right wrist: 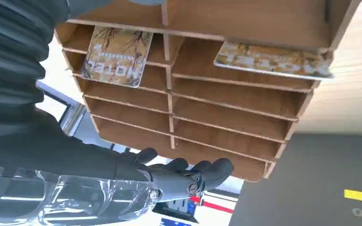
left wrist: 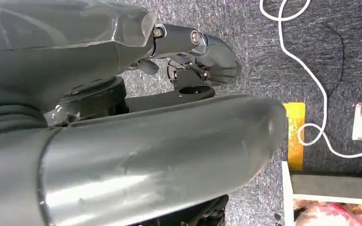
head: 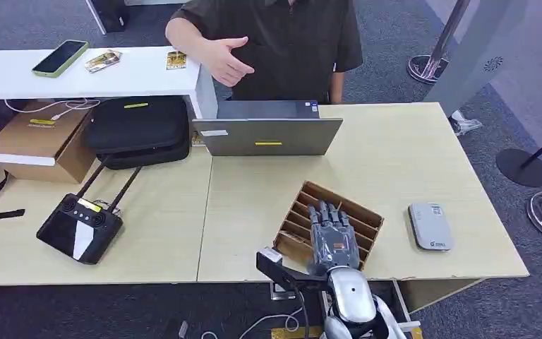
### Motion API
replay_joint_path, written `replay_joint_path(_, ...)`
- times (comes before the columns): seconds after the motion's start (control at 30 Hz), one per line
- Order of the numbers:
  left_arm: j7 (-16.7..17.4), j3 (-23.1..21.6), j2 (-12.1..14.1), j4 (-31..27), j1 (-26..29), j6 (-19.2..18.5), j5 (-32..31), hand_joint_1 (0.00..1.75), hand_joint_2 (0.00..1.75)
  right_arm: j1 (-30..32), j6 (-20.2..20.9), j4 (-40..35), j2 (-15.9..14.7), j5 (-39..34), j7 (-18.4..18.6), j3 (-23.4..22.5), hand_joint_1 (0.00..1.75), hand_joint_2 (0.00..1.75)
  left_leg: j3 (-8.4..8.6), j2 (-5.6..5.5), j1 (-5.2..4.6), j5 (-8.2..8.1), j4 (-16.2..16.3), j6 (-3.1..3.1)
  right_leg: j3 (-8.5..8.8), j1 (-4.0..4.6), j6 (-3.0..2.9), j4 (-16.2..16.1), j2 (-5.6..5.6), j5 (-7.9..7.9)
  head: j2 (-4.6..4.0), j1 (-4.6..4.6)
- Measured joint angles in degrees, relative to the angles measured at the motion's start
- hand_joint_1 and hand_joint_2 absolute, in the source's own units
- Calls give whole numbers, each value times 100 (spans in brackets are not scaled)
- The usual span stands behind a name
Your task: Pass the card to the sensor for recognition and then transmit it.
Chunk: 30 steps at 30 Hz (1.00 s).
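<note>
The right hand [head: 333, 236], fingers apart and holding nothing, hovers over the slotted wooden card rack [head: 363, 215]. Card reader [head: 430, 226] lies at its 3 o'clock on the bench [head: 395, 155]. Left hand is open.

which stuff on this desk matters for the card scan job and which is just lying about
For the job:
- right hand, over the rack
- wooden card rack
- hotel cards in its slots
- grey card sensor
- person behind the desk, hand out

Lying about:
- laptop
- black controller
- black bag
- cardboard box
- phone

"HOTEL" was printed on the tan branch-patterned card [right wrist: 118, 54] sitting in the slotted wooden rack [right wrist: 226, 106].
</note>
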Motion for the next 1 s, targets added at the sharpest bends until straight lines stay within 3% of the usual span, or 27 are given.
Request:
replay_joint_path(0.2, 64, -39, 20, 0, -2, 2, 61, 0, 0, -5, 560, 101, -13, -295, -201, 173, 0, 175, 0, 0, 0, 0, 0, 0, 0, 0, 0, 0, -1, 0, 0, 0)
replay_joint_path(0.63, 64, -110, 22, 0, -5, -53, 134, 0, 0, -126, 363, 193, -76, -508, -148, 461, 0, 175, 0, 0, 0, 0, 0, 0, 1, 0, 0, 0, -1, 0, 0, 0)
replay_joint_path(0.67, 64, -136, 22, 0, -5, -55, 138, 0, 0, -136, 324, 210, -76, -510, -137, 472, 16, 175, 0, 0, 0, 0, 0, 0, 0, 0, 0, 0, -1, 0, 0, 0)
replay_joint_path(0.7, 64, -144, 22, 0, -6, -55, 138, 0, 0, -145, 293, 221, -76, -512, -127, 479, 63, 175, 0, 0, 0, 0, 0, 0, 1, 0, 0, 0, 0, 0, 0, 0)
replay_joint_path(0.73, 64, -149, 22, 0, -6, -57, 138, 0, 0, -153, 263, 234, -76, -514, -124, 481, 63, 175, 1, 0, 0, 0, 0, 0, 0, 0, 0, 0, 0, 0, 0, 0)
replay_joint_path(0.77, 64, -158, 22, 0, -6, -57, 138, 0, 0, -157, 230, 239, -76, -514, -122, 481, 159, 175, 0, 0, 0, 0, 0, 0, 0, 0, 0, 0, 0, 0, 0, 2)
replay_joint_path(0.8, 64, -171, 22, 0, -6, -57, 136, 0, 0, -163, 189, 247, -76, -512, -124, 481, 173, 175, 0, 0, 0, 0, 0, 0, 0, 0, 0, 0, 0, 0, 0, 0)
replay_joint_path(1.0, 61, -251, 22, 0, -6, -57, 136, 0, 0, -177, 27, 265, -76, -451, -122, 481, 175, 175, 0, 0, 0, 0, 0, 0, 0, 0, 0, 0, 0, 0, 0, 0)
